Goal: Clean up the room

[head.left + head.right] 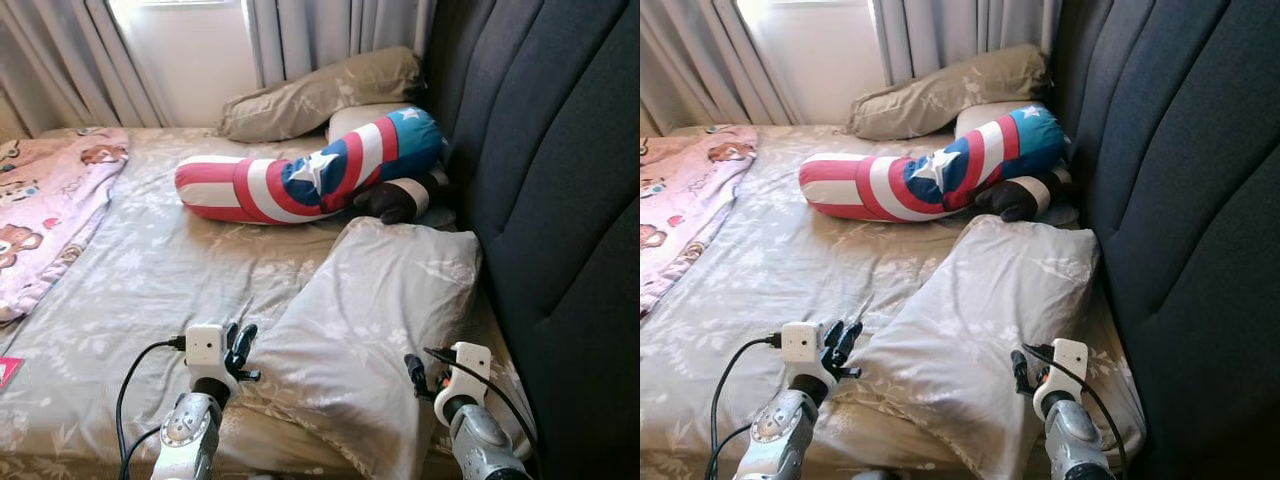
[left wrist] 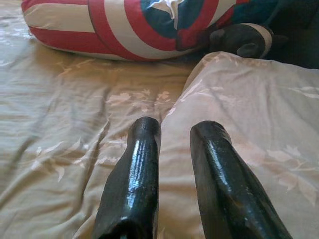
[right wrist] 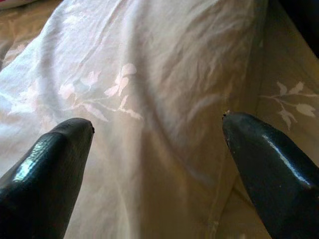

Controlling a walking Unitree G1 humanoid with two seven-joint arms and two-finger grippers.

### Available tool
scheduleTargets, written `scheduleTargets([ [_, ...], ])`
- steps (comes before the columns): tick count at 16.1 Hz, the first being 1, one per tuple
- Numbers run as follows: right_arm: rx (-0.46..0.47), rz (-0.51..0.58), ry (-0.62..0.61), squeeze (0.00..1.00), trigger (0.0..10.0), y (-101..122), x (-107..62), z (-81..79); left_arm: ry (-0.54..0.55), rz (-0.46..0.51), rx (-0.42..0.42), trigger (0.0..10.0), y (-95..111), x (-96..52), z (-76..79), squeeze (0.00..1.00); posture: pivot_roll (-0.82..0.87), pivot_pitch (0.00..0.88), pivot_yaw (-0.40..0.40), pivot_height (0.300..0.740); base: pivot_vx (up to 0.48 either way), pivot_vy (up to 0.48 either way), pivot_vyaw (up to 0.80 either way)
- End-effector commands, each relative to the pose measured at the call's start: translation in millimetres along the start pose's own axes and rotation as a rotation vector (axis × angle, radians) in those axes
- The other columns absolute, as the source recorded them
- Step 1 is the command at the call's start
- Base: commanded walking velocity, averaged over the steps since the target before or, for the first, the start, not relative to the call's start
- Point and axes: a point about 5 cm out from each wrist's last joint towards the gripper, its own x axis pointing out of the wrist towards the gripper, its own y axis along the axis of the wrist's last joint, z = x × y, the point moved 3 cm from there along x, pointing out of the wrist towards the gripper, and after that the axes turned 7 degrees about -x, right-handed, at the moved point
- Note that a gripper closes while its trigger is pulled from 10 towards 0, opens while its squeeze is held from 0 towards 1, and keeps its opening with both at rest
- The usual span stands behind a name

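While the pillow (image 1: 375, 320) lies lengthwise toward the headboard (image 1: 560, 200), left gripper (image 2: 174, 132) barely parted, right gripper (image 3: 157, 127) wide, flanking its near corners.

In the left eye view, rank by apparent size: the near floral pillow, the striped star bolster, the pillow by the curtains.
1. Near floral pillow, though nearness to the camera inflates it.
2. Striped star bolster.
3. Pillow by the curtains, farthest away, so true size is unsure.
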Motion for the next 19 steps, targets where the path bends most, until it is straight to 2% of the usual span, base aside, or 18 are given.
scheduleTargets([
  [1, 0.001, -0.034, -0.018, 1.00, 10.0, -6, -1.6, 4.6, 0.004, -0.005, 0.008, 10.0, 1, -0.9, -2.4, 0.00, 0.02, 0.000, 0.018, 0.670, 0.000, 0.000, 0.00],
  [4, -0.014, -0.106, -0.018, 1.00, 10.0, -20, -5.1, 7.0, -0.001, -0.012, 0.014, 10.0, 0, -2.5, -3.0, 0.00, 0.02, 0.000, 0.021, 0.670, 0.000, 0.000, 0.00],
  [6, 0.042, -0.142, 0.012, 1.00, 10.0, -29, -7.1, 1.0, -0.005, -0.015, 0.028, 10.0, 0, -4.0, -4.1, 0.00, 0.03, 0.000, 0.026, 0.670, 0.000, 0.000, 0.00],
  [7, 0.051, -0.149, 0.033, 0.00, 10.0, -31, -7.3, -2.6, -0.005, -0.014, 0.031, 10.0, 1, -4.8, -4.8, 0.00, 0.04, 0.000, 0.029, 0.670, 0.000, 0.000, 0.00],
  [11, 0.033, -0.176, 0.041, 0.00, 10.0, -36, -8.1, -7.9, -0.020, -0.014, 0.069, 10.0, 6, -11.3, -10.6, 0.00, 0.07, 0.000, 0.052, 0.670, 0.000, 0.000, 0.00],
  [13, -0.034, -0.196, 0.006, 0.00, 10.0, -38, -8.8, -2.4, -0.040, -0.019, 0.085, 10.0, 9, -13.9, -10.1, 0.00, 0.08, 0.000, 0.074, 0.670, 0.000, 0.000, 0.00],
  [16, -0.016, -0.186, -0.027, 0.00, 10.0, -35, -7.9, 1.0, -0.063, -0.031, 0.105, 10.0, 11, -15.3, -9.2, 0.00, 0.08, 0.000, 0.093, 0.670, 0.000, 0.000, 0.00],
  [19, 0.013, -0.174, -0.012, 0.00, 10.0, -32, -5.4, -7.3, -0.097, -0.013, 0.145, 10.0, 24, -18.3, -4.7, 0.00, 0.12, 0.000, 0.110, 0.670, 0.000, 0.000, 0.00],
])
